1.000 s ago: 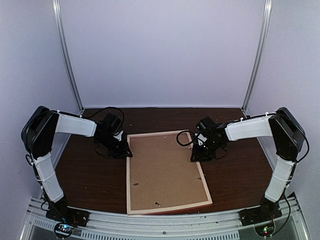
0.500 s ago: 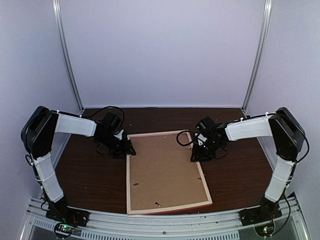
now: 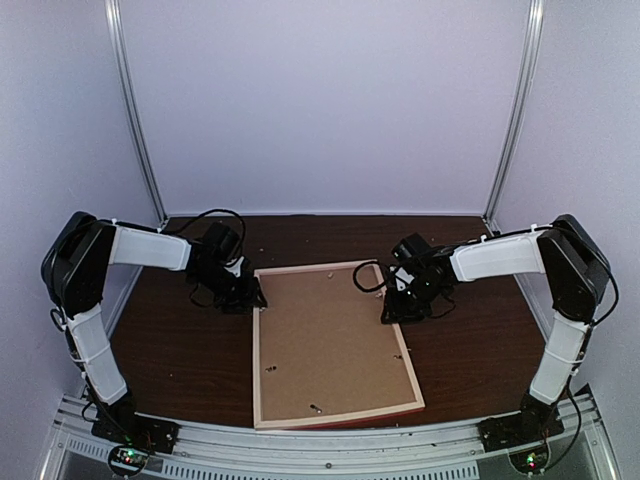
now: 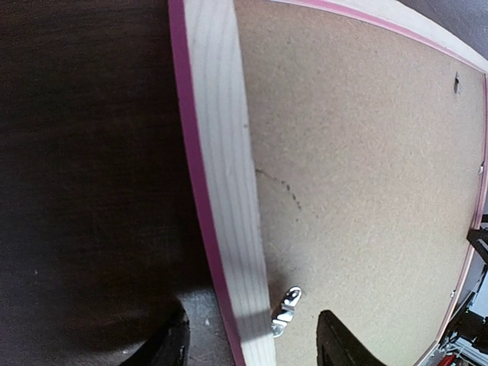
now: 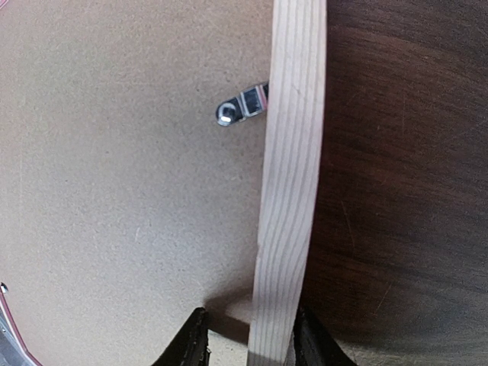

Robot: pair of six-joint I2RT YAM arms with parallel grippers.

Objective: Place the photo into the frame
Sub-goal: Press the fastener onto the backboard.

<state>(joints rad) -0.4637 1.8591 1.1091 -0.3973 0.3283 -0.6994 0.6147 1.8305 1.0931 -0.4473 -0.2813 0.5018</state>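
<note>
The frame (image 3: 256, 352) lies face down on the table, pale wood back up, pink showing along its edge (image 4: 180, 114). A brown backing board (image 3: 330, 340) fills its opening. The photo is hidden. My left gripper (image 3: 250, 297) is at the far end of the left bar (image 4: 221, 152). It (image 4: 254, 347) is open, one finger on each side and both clear of the wood. My right gripper (image 3: 393, 312) straddles the right bar (image 5: 293, 152). It (image 5: 248, 343) is open, the outer finger against the bar and a gap on the board side.
Small metal turn clips (image 4: 286, 309) (image 5: 242, 105) stick out from the bars over the board. Dark wooden tabletop (image 3: 180, 350) lies on both sides of the frame. White walls with metal posts (image 3: 135, 130) close off the back and sides.
My left gripper's jaws have spread wider around the left bar. The frame, the board and my right arm have not moved.
</note>
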